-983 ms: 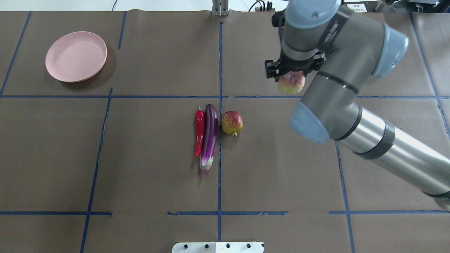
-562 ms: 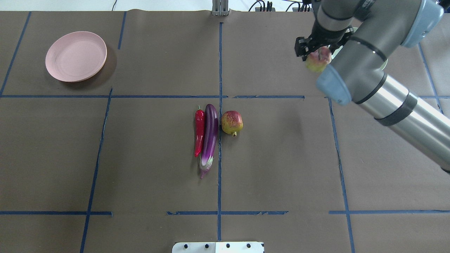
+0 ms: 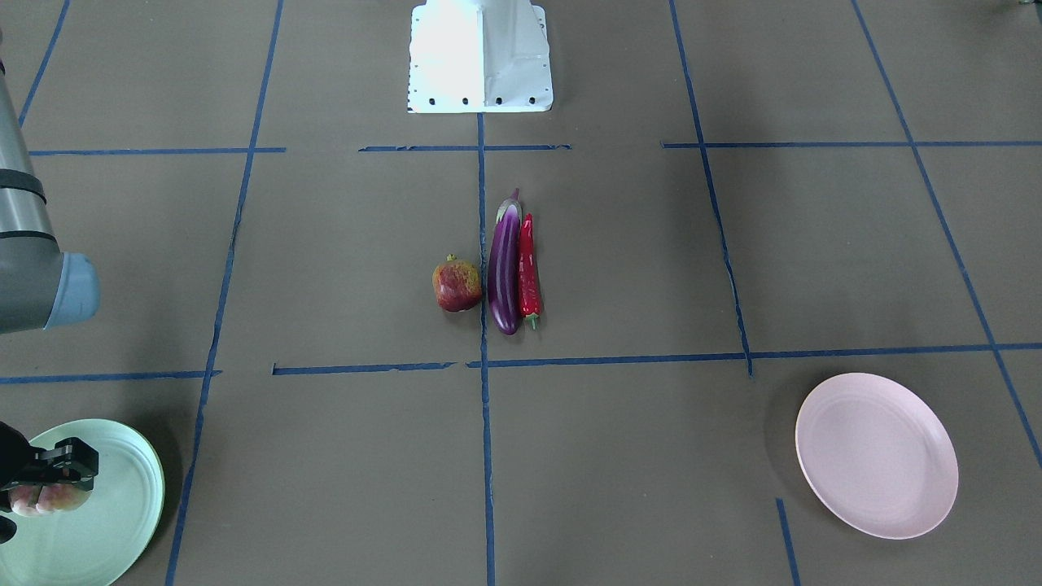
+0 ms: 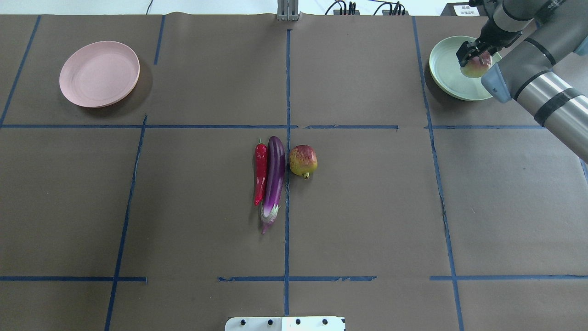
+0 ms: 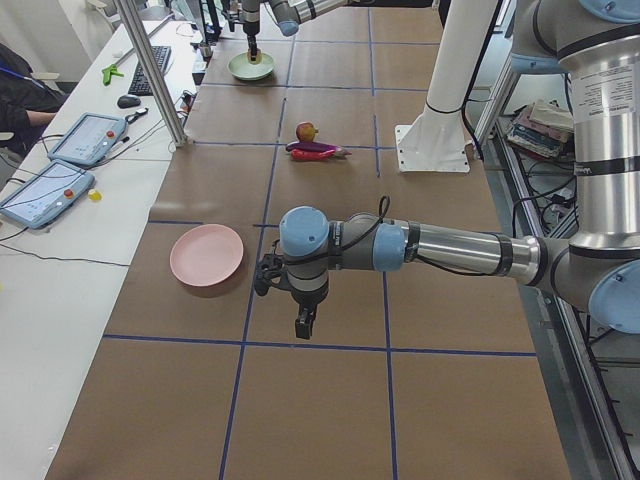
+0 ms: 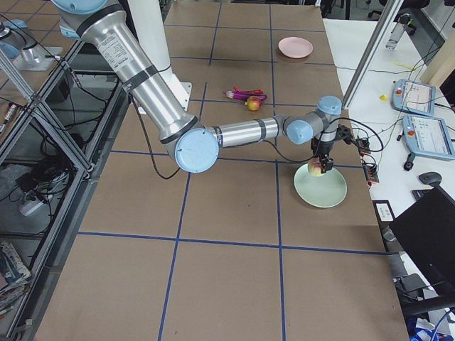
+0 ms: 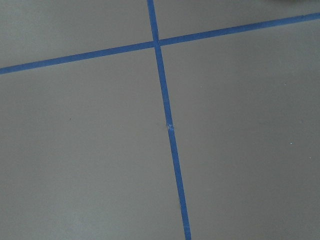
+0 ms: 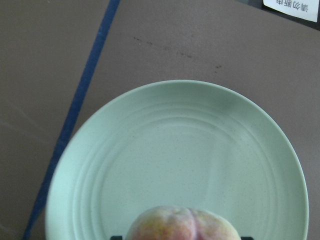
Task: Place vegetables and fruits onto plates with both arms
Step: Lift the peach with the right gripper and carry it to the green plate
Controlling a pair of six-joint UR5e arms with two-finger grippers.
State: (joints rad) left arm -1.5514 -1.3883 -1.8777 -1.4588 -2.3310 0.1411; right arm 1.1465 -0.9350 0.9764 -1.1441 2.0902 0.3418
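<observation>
My right gripper point(image 4: 476, 56) is shut on the pale yellow-pink peach point(image 4: 478, 69) and holds it just above the mint green plate point(image 4: 448, 79) at the far right. The right wrist view shows the peach point(image 8: 182, 224) over the plate point(image 8: 175, 145). The purple eggplant point(image 4: 274, 181), red chili point(image 4: 260, 172) and pomegranate point(image 4: 303, 161) lie side by side at the table's middle. The pink plate point(image 4: 99, 73) sits far left with nothing on it. My left gripper point(image 5: 303, 322) shows only in the exterior left view, low over bare table near the pink plate point(image 5: 207, 254); I cannot tell whether it is open.
The white base block point(image 4: 285, 323) is at the near edge. Blue tape lines point(image 4: 287, 92) divide the brown table cover. Cables and a label card point(image 4: 464, 9) lie beyond the far edge near the green plate.
My right arm has carried the peach to the right and farther away, from right of the middle to over the green plate. The other produce and the pink plate have not moved.
</observation>
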